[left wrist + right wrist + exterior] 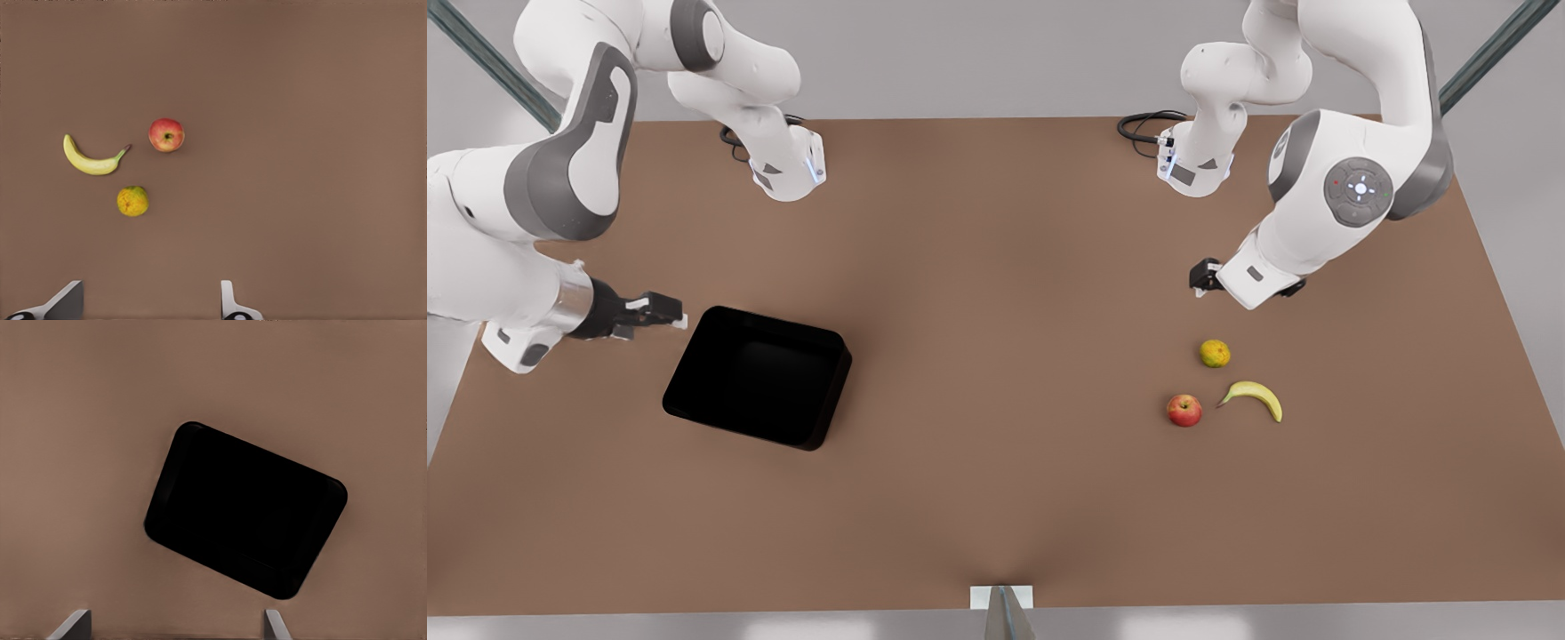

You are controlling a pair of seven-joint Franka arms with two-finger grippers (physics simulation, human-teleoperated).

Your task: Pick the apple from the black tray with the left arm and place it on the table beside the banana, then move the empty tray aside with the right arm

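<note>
Right claw (665, 313) first, over on the front view's left: it hangs just off the near corner of the black tray (758, 375), not touching it, and from its own wrist camera both fingertips (73, 625) stand wide apart with nothing between them. That tray sits skewed on the desk (996, 498), and its dark inside shows no fruit at all. Swing across the bare middle to the front view's right and there's the apple (1184, 410), resting on the brown surface just beside the stem end of the banana (1254, 397), with a yellow-green round fruit (1215, 353) a little behind the pair. Above them hovers the left claw (1206, 277), well clear of the fruit, fingers (230, 300) spread wide and empty in its wrist view, so this arm looks to be simply waiting. By my reading the apple's placement is done and the tray move is the step in hand. Next call: the right claw needs to drop onto a tray wall, close on that low rim, and slide or carry it aside, away from the fruit.
</note>
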